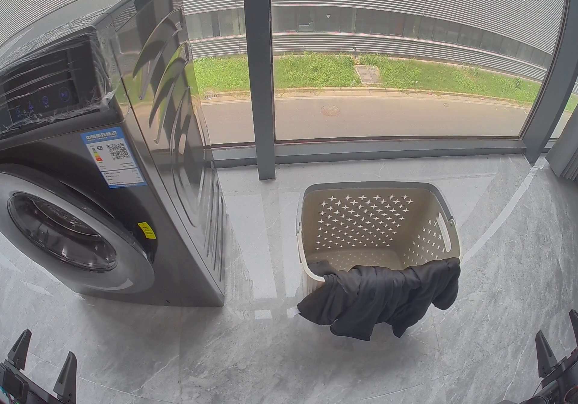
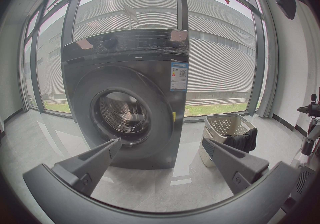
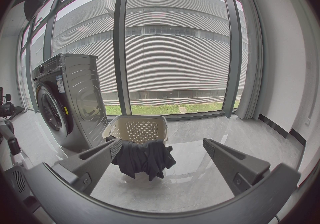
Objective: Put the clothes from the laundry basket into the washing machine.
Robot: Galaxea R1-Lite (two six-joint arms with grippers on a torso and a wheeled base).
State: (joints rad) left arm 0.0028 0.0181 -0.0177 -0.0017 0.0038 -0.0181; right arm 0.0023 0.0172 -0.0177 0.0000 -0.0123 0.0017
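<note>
A black garment (image 1: 379, 297) hangs over the 6 o'clock rim of the laundry basket (image 1: 361, 218), which stands on the floor (image 1: 271, 357) at 3 o'clock from the washing machine (image 1: 108, 182). The left gripper (image 2: 160, 142) and the right gripper (image 3: 162, 142) both gape wide, holding nothing. In the head view they sit low, at 7 and 5 o'clock.

1. Washing machine (image 1: 108, 182) stands on the floor (image 1: 271, 351), left.
2. Laundry basket (image 1: 361, 218) is right of it, apart.
3. Clothes (image 1: 379, 297) lie over the basket's near rim.
4. Window (image 1: 391, 62) is behind both.
5. Left hand (image 1: 48, 346) is before the machine; right hand (image 1: 557, 325) is right of the basket.
</note>
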